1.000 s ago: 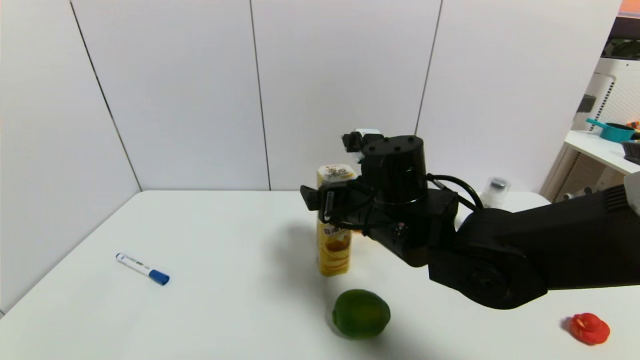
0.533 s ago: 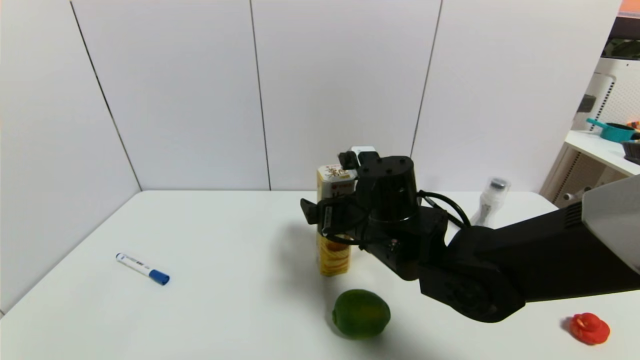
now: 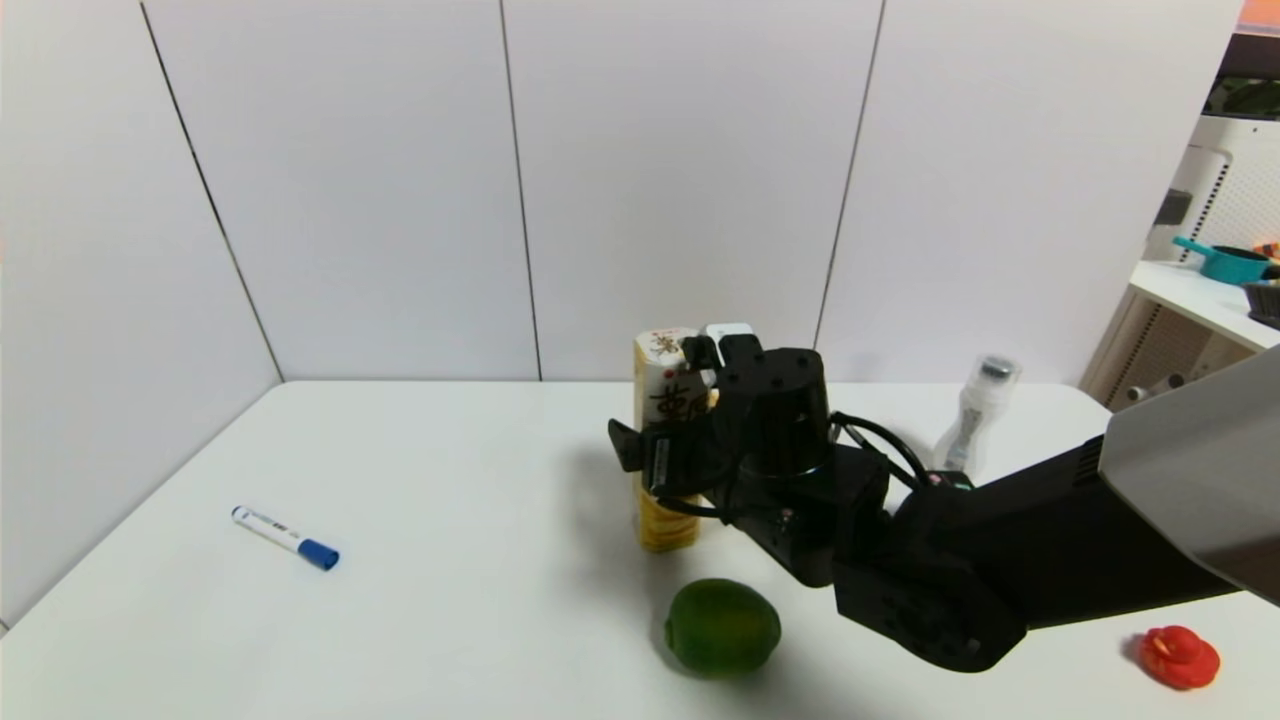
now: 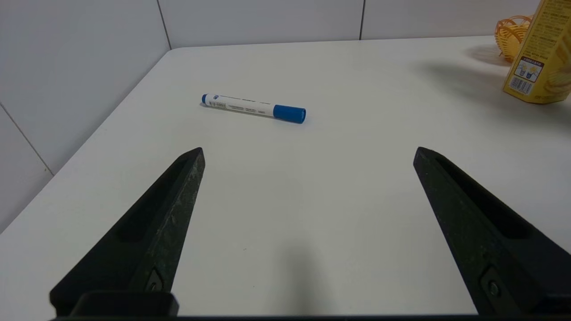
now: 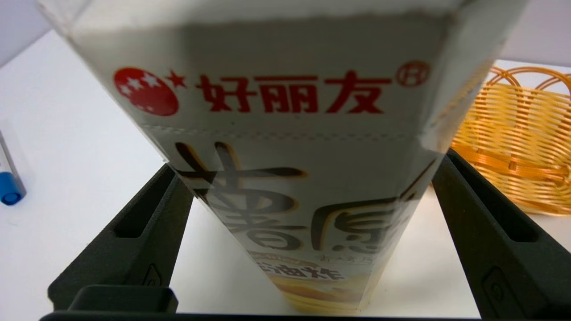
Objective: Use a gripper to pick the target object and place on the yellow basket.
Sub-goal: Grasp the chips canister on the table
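My right gripper (image 5: 308,178) has its jaws spread apart on either side of the chip box (image 5: 285,169), one finger along each flank, and from the wrist view I cannot tell whether either pad is touching the cardboard yet. The box stands upright on the table (image 3: 450,480), and the jaws straddle its middle, below the white top and above the pictured chips. To do this step well, I judge I should centre the box between the fingers before closing, so neither one pushes it over first, then squeeze gently, since thin card will likely dent, and squarely on two opposite faces of the hexagon, not on its corners. The yellow basket (image 5: 517,133) sits just beside the box, on its far-right side behind my wrist, so the carry should be short: lift straight up until the base clears the looped rim. The green fruit (image 3: 722,627) lies near the box, toward me. My left gripper (image 4: 308,187) is parked well off to the box's left, jaws wide, facing the blue marker (image 4: 253,108).
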{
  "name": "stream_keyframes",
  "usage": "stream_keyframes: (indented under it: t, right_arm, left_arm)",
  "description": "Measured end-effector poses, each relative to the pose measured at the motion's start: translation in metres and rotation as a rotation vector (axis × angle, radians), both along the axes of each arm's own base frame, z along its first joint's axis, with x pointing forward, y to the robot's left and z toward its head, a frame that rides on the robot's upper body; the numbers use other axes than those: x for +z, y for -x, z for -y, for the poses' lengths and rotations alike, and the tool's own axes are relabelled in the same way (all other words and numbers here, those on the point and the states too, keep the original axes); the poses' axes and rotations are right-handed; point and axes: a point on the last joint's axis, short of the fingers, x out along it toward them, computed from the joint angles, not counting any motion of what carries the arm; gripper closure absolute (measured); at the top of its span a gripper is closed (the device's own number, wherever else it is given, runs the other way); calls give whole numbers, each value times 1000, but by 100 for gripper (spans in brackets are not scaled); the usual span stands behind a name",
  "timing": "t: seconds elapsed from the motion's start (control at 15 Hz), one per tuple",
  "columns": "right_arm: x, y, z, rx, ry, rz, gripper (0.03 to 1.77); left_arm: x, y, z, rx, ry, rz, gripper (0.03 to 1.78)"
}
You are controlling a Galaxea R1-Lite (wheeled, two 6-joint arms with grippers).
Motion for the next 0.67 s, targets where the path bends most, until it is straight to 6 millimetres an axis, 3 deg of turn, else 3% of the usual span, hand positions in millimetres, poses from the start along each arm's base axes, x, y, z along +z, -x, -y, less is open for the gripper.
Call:
stream_keyframes:
  t: [0.33, 0.53, 0.67]
  right_arm:
    - [-8, -1, 0, -2, 6, -6, 15]
    - [-13, -4, -1, -6, 12, -12, 65]
    - [-16, -8, 0, -15, 14, -14, 86]
  left_arm:
    - [0, 0, 0, 1, 0, 0, 12]
    - [0, 0, 0, 1, 0, 0, 12]
    - [0, 0, 0, 1, 0, 0, 12]
